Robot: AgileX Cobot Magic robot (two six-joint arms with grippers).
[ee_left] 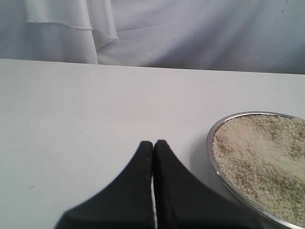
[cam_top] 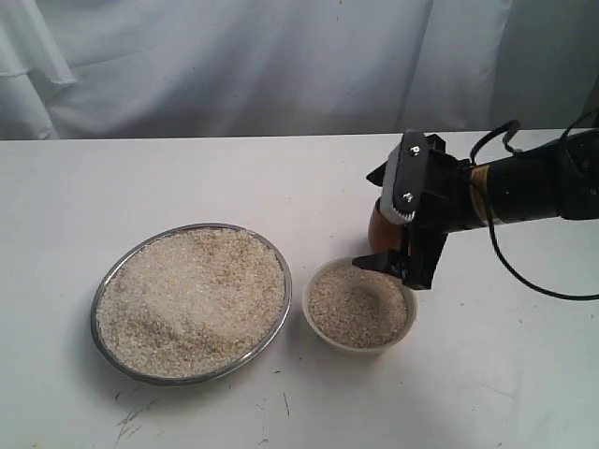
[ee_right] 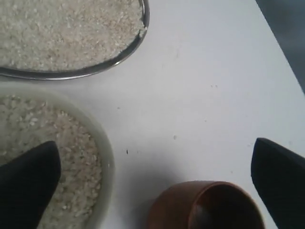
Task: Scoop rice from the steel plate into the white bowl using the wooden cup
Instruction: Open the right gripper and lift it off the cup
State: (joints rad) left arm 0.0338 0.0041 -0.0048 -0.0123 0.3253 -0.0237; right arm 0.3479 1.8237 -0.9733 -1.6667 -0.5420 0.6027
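Lower left in the exterior view, the steel plate [cam_top: 94, 318] holds rice [cam_top: 192, 299]. The white bowl [cam_top: 360, 346], lower centre, holds more. Behind it the right gripper [cam_top: 410, 253] mostly hides the wooden cup [cam_top: 378, 229]. Its wrist view shows the cup cut off at the bottom edge, untouched between wide-spread jaws. The left gripper [ee_left: 153, 143], seen only in its own view, is pinched together and empty.

Black right arm [cam_top: 538, 187] ringed by an amber band [cam_top: 478, 192], thin black cables [cam_top: 506, 262] looping off it, grey screw-studded plate [cam_top: 409, 178], matte black tapered fingers [ee_left: 167, 191] on the left gripper [ee_left: 153, 143].

The exterior view looks down across the table [cam_top: 281, 178]; both wrist views (low, close) share the steel plate [ee_left: 209, 140].
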